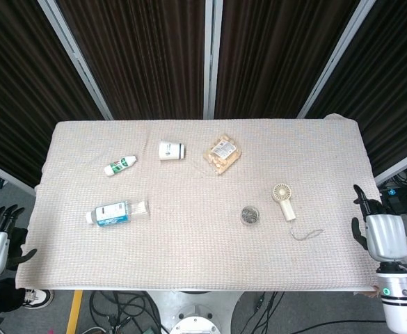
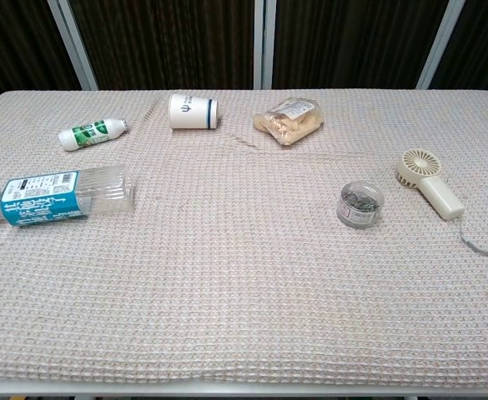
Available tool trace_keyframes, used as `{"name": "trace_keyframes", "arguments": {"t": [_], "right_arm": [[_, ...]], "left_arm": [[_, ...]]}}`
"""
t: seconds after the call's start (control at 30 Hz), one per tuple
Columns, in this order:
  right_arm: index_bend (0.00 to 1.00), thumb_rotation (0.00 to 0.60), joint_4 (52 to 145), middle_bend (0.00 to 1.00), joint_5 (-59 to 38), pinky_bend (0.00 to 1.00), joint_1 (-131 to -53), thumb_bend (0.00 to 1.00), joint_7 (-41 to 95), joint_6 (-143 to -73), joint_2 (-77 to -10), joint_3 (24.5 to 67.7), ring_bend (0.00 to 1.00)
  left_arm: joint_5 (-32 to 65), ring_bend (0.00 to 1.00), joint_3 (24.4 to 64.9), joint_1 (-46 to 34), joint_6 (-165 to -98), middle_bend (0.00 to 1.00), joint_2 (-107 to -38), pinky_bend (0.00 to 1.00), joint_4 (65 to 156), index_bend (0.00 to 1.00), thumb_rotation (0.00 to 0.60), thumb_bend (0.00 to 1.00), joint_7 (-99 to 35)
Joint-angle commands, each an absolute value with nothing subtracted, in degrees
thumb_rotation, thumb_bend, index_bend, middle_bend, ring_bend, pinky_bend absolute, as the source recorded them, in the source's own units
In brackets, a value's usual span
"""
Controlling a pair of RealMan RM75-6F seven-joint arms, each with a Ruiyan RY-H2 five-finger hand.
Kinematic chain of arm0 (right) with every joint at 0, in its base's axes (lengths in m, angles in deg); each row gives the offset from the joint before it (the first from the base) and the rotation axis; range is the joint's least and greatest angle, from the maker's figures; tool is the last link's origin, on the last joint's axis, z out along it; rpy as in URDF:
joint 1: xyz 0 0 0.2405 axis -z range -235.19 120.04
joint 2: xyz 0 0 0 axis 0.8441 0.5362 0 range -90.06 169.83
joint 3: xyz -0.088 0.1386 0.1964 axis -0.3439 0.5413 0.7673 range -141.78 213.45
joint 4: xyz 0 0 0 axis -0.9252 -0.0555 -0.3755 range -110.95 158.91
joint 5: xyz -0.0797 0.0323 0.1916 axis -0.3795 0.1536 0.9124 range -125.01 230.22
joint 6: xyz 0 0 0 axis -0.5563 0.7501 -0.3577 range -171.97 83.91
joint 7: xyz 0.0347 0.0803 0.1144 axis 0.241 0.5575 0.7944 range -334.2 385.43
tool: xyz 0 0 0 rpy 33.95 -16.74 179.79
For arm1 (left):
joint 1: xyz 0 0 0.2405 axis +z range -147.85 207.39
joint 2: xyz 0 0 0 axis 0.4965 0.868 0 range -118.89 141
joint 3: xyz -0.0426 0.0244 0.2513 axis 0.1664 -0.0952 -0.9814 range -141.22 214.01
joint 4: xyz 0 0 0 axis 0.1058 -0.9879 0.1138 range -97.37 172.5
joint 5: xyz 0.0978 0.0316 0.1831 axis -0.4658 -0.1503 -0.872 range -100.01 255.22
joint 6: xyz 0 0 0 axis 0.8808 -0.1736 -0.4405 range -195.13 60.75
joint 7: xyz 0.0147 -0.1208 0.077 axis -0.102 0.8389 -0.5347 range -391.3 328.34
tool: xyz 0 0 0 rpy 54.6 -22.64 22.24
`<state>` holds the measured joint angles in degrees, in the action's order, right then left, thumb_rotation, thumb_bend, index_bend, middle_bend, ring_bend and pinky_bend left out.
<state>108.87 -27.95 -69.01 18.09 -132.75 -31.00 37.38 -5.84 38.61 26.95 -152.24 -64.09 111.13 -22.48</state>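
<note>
Beyond the table's right edge, right robot hand (image 1: 380, 233) hangs open-fingered

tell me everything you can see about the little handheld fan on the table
The handheld fan is cream-coloured, plastic by its look, with a round grilled head and a short straight handle. It lies flat on the woven tablecloth, head toward the far side, handle slanting toward the near right. A thin grey cord loops from the handle end. The small round container sits apart to its left. Nothing touches it; the right hand is off the table edge.
</note>
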Motion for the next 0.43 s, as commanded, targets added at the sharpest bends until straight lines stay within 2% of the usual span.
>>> {"name": "trace_keyframes", "arguments": {"t": [0.03, 0.23, 0.43], "right_arm": [[0.0, 0.6, 107.0, 0.0, -28.5, 0.0, -65.5, 0.0, 18.3, -135.1, -30.4, 36.5, 0.0], [0.0, 0.6, 105.8, 0.0, -28.1, 0.0, -61.2, 0.0, 18.8, -138.4, -30.6, 36.1, 0.0], [0.0, 0.6, 106.4, 0.0, -26.5, 0.0, -59.5, 0.0, 18.9, -137.3, -30.2, 36.5, 0.0]], "left_arm": [[-6.4, 0.02, 38.8, 27.6, -153.9, 0.07, -64.6, 0.14, 111.2, 0.11, 0.6, 0.01, -22.2], [-7.7, 0.02, 38.9, 28.1, -156.3, 0.07, -64.0, 0.14, 113.1, 0.11, 0.6, 0.0, -23.7], [-8.0, 0.02, 39.1, 28.1, -156.9, 0.07, -62.6, 0.14, 115.3, 0.11, 0.6, 0.0, -25.2]]}}
